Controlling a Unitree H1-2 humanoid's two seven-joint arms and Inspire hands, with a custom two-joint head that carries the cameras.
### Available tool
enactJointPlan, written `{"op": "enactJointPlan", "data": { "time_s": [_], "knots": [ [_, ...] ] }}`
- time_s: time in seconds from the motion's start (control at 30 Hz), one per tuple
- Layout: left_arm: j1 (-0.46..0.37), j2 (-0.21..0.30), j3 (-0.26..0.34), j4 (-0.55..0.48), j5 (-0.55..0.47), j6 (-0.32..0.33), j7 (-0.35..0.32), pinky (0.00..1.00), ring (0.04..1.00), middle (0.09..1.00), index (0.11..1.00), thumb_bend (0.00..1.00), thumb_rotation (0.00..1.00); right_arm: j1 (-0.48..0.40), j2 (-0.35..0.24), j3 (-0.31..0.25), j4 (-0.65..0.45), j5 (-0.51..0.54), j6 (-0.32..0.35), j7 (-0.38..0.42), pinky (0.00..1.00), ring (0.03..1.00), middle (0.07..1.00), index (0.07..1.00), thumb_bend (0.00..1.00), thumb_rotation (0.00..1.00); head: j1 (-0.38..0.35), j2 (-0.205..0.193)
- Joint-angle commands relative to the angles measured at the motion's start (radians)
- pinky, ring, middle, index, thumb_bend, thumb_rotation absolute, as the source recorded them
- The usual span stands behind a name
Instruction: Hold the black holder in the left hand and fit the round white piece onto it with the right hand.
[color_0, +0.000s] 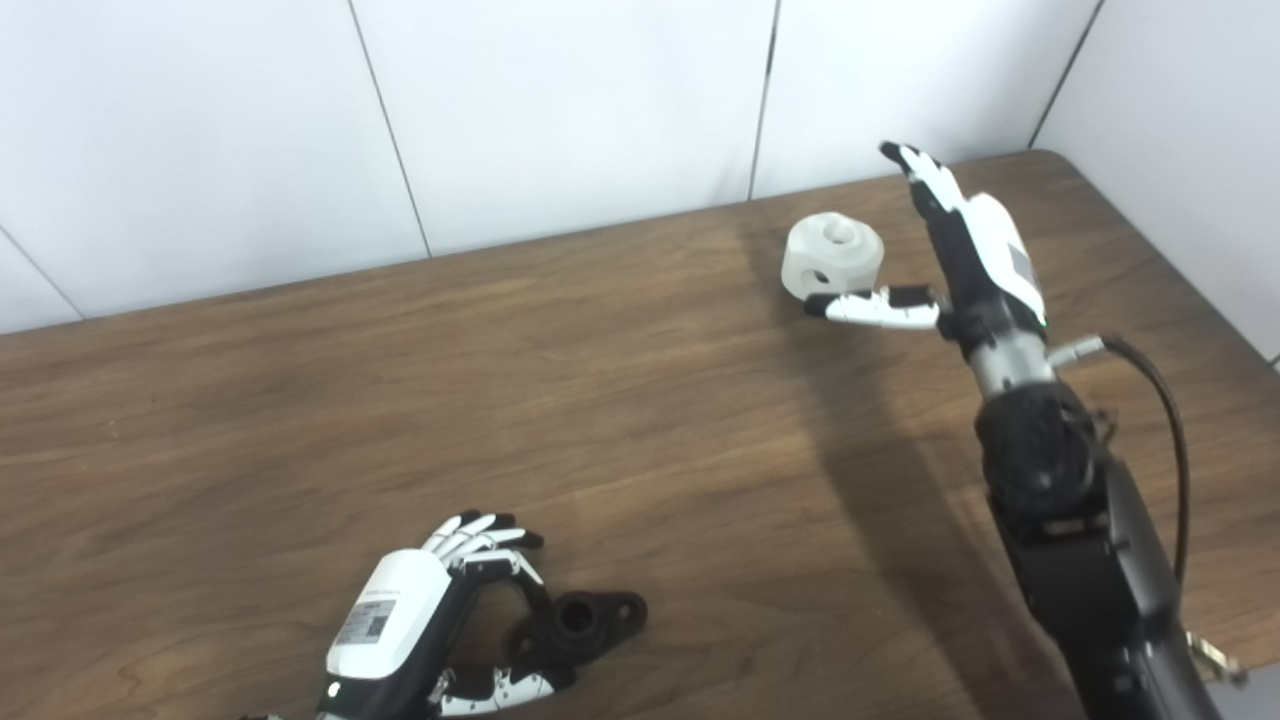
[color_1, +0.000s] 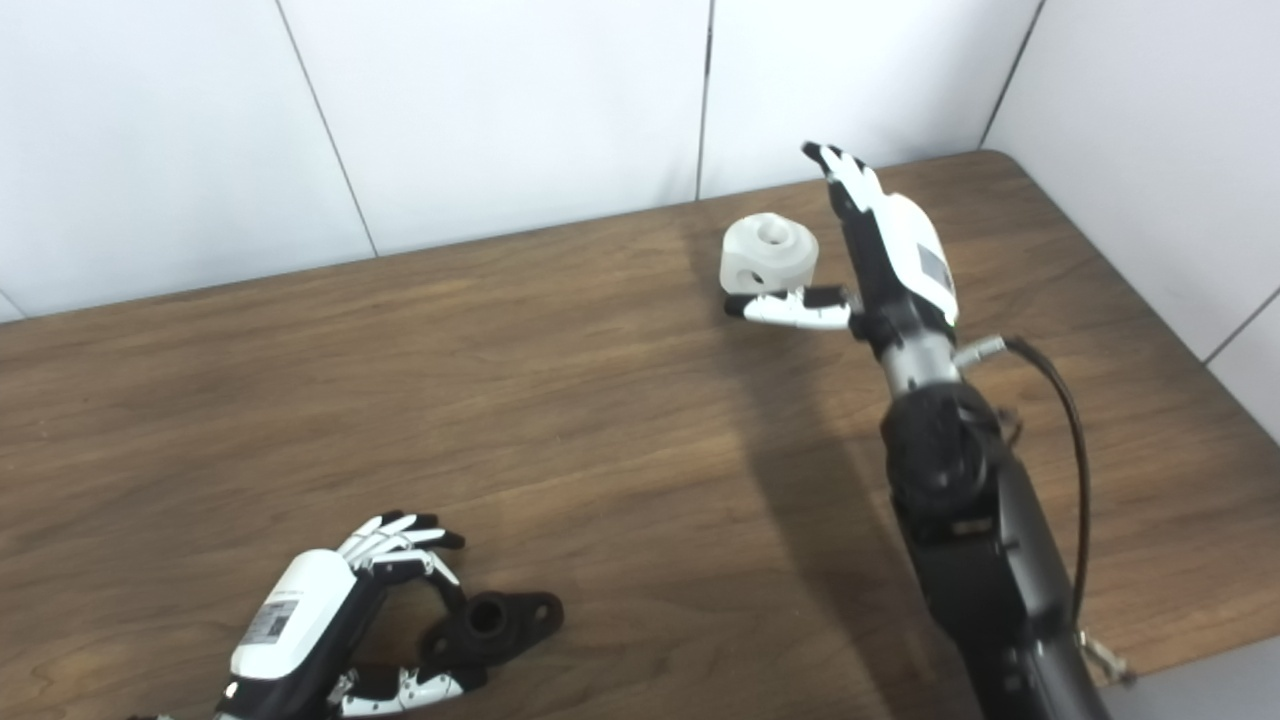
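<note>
While the round white piece (color_0: 832, 256) sits on the wood-grain counter (color_0: 400, 400) near its far edge, the right hand (color_0: 960, 250) stands beside it, fingers spread wide and straight, thumb reaching out in the air above the counter, gripping nothing. The piece is a squat, matte cylinder with a hole on top and another in its side. At the near edge, the left hand (color_0: 440, 610) curls loosely around one end of the black holder (color_0: 580, 625), a flanged ring lying flat; whether it grips firmly cannot be told.
</note>
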Motion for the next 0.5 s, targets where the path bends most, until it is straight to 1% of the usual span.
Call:
{"op": "enactJointPlan", "data": {
  "time_s": [0.0, 0.07, 0.13, 0.2, 0.3, 0.47],
  "knots": [
    [0.015, 0.020, 0.002, -0.005, 0.009, 0.020, -0.034, 0.92, 0.878, 0.790, 0.486, 0.52, 0.05, -0.059, -0.046, 0.010, 0.016, -0.024, -0.004, 0.007, 0.89, 1.000, 0.958, 0.924, 0.81, 0.37, -0.004, -0.003],
    [0.014, 0.021, 0.003, -0.001, 0.008, 0.018, -0.034, 0.92, 0.878, 0.789, 0.486, 0.52, 0.05, -0.091, -0.061, 0.027, 0.055, -0.045, 0.022, 0.019, 0.93, 1.000, 0.949, 0.922, 0.81, 0.37, -0.008, -0.009],
    [0.014, 0.021, 0.004, 0.004, 0.006, 0.017, -0.033, 0.91, 0.877, 0.789, 0.486, 0.52, 0.04, -0.124, -0.070, 0.042, 0.094, -0.058, 0.051, 0.032, 0.95, 1.000, 0.943, 0.925, 0.82, 0.37, -0.009, -0.015],
    [0.014, 0.021, 0.005, 0.007, 0.004, 0.021, -0.036, 0.91, 0.874, 0.789, 0.486, 0.52, 0.04, -0.148, -0.073, 0.051, 0.131, -0.059, 0.064, 0.035, 0.96, 1.000, 0.937, 0.922, 0.83, 0.36, -0.010, -0.020],
    [0.014, 0.020, 0.007, 0.009, 0.002, 0.030, -0.044, 0.91, 0.878, 0.794, 0.486, 0.52, 0.04, -0.176, -0.078, 0.065, 0.181, -0.061, 0.064, 0.032, 0.97, 0.994, 0.929, 0.912, 0.83, 0.35, -0.012, -0.024],
    [0.013, 0.016, 0.011, 0.009, -0.006, 0.037, -0.054, 0.91, 0.883, 0.802, 0.486, 0.52, 0.04, -0.211, -0.096, 0.090, 0.243, -0.058, 0.057, 0.045, 0.94, 0.990, 0.935, 0.891, 0.82, 0.36, -0.009, -0.024]
  ]
}}
